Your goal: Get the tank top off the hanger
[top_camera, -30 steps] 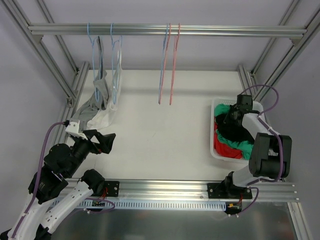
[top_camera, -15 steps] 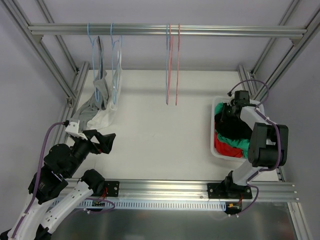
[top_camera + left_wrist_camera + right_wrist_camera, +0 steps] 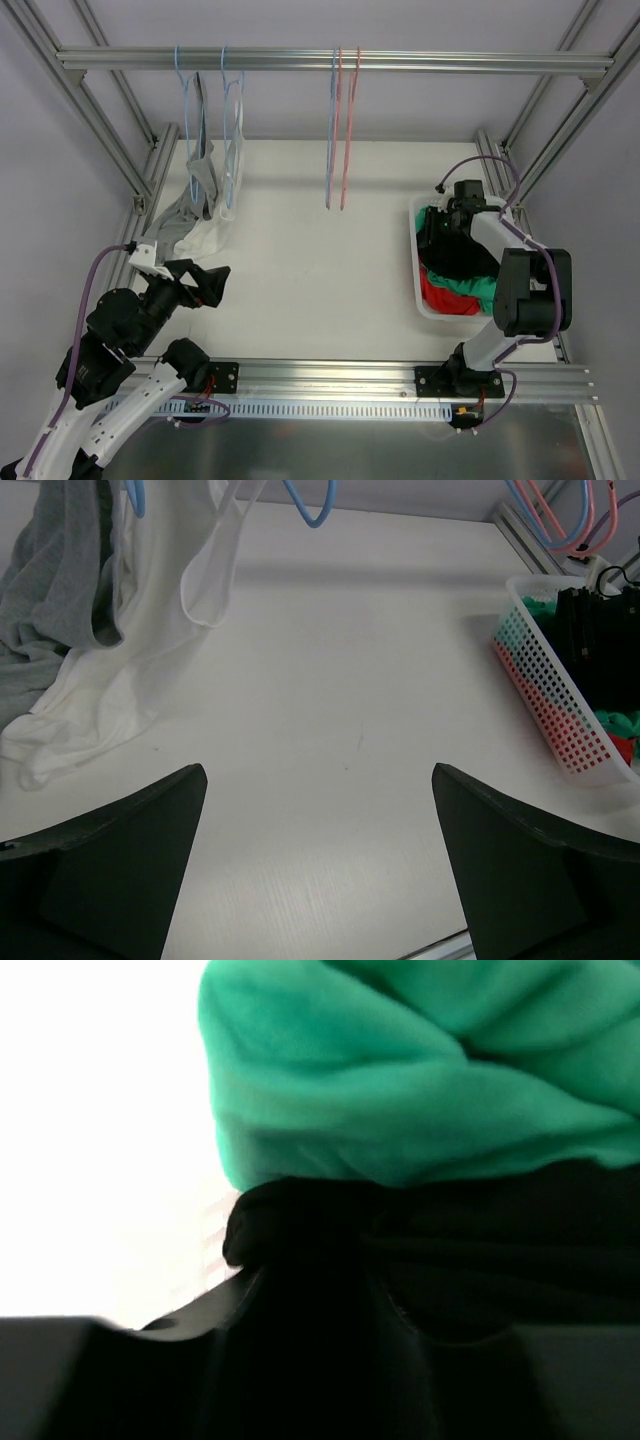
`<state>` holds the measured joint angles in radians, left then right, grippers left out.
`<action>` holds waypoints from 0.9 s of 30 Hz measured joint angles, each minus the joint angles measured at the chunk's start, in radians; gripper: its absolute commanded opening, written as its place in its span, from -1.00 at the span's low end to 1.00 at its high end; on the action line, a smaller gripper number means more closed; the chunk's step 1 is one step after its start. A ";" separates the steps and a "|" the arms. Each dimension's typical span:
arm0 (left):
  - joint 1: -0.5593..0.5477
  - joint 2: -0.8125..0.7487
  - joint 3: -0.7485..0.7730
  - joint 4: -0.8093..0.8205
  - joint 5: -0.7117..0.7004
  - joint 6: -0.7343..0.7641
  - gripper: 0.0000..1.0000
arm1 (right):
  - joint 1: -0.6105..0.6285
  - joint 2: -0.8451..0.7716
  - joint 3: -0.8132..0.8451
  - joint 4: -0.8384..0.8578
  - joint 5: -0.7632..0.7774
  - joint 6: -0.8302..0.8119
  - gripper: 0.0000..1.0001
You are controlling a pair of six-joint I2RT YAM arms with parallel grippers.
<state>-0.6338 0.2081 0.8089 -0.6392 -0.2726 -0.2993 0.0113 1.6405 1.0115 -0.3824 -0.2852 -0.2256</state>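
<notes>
A white tank top [image 3: 215,235] and a grey tank top [image 3: 180,210] hang from two blue hangers [image 3: 232,100] at the rail's left end, their hems lying on the table. In the left wrist view the grey one [image 3: 110,680] is far left, the white one [image 3: 50,590] beside it. My left gripper [image 3: 212,283] is open and empty above bare table [image 3: 318,780], short of both tops. My right gripper [image 3: 440,225] is down in the white basket [image 3: 416,280], its jaws opening on a black garment [image 3: 480,1250] beside green cloth [image 3: 400,1080].
A bare blue hanger [image 3: 333,130] and a bare pink hanger [image 3: 350,130] hang mid-rail. The basket [image 3: 550,700] holds black, green and red clothes at the right. Aluminium frame posts stand at the table's corners and a rail crosses overhead.
My right gripper moved left inside the basket, and the basket slid left with it. The two middle hangers swing. My left arm has not moved.
</notes>
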 measured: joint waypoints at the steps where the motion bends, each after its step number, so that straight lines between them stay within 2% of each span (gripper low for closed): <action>1: 0.000 0.000 0.000 0.000 0.000 0.000 0.97 | 0.002 -0.009 -0.001 -0.003 0.011 0.005 -0.05; 4: 0.000 0.022 0.032 -0.016 -0.003 -0.006 0.97 | 0.001 -0.061 -0.010 -0.019 0.048 0.038 0.18; 5: 0.000 0.042 0.060 -0.027 -0.007 -0.009 0.97 | 0.001 -0.081 -0.011 -0.028 0.057 0.046 0.48; 6: 0.000 0.067 0.093 -0.042 -0.009 -0.012 0.97 | 0.000 -0.109 -0.012 -0.043 0.069 0.060 0.88; 7: 0.000 0.105 0.140 -0.055 -0.012 -0.017 0.97 | -0.001 -0.141 -0.012 -0.058 0.083 0.069 0.99; 14: 0.000 0.460 0.577 -0.102 -0.055 -0.024 0.97 | -0.003 -0.359 0.074 -0.207 0.183 0.072 0.99; 20: 0.000 0.693 0.833 -0.122 -0.098 0.011 0.97 | -0.003 -0.495 0.140 -0.280 0.235 0.063 0.99; 24: 0.000 0.841 0.990 -0.141 -0.138 0.057 0.97 | -0.003 -0.592 0.132 -0.296 0.180 0.069 0.99; 27: 0.035 0.968 1.123 -0.151 -0.152 0.105 0.92 | -0.003 -0.745 0.093 -0.280 0.067 0.092 0.99</action>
<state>-0.5991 1.1759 1.9316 -0.7902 -0.4248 -0.1940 0.0082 0.8955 1.1049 -0.6621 -0.2180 -0.1341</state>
